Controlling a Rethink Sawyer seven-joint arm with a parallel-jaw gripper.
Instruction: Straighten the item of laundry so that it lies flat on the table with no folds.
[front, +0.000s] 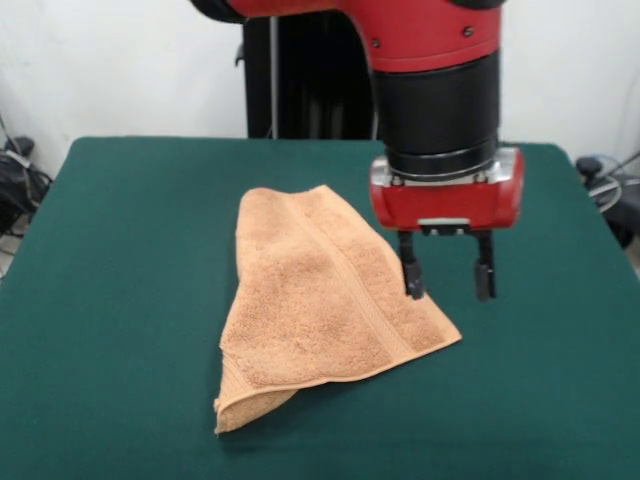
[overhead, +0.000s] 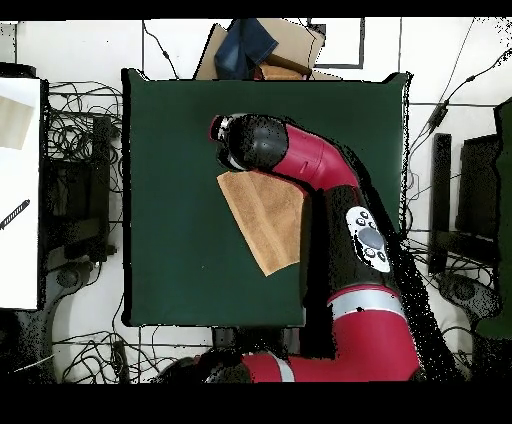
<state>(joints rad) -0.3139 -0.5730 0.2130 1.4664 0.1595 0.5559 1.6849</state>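
The item of laundry (front: 320, 295) is a peach-orange terry towel lying folded over itself on the green table (front: 120, 300), roughly triangular, with a doubled layer peeking out at its near left corner. A woven band runs diagonally across it. My gripper (front: 447, 280) hangs open just above the towel's right corner, one fingertip (front: 412, 280) over the cloth edge, the other over bare table. Nothing is between the fingers. In the overhead view the towel (overhead: 265, 215) shows partly under the arm, and the arm's head (overhead: 245, 142) hides the gripper.
Cables, dark equipment and a white surface (overhead: 20, 190) surround the table (overhead: 170, 200) in the overhead view. A cardboard box with a blue cloth (overhead: 262, 48) sits beyond the table's top edge. The arm's red body (overhead: 350, 250) crosses the table's right side.
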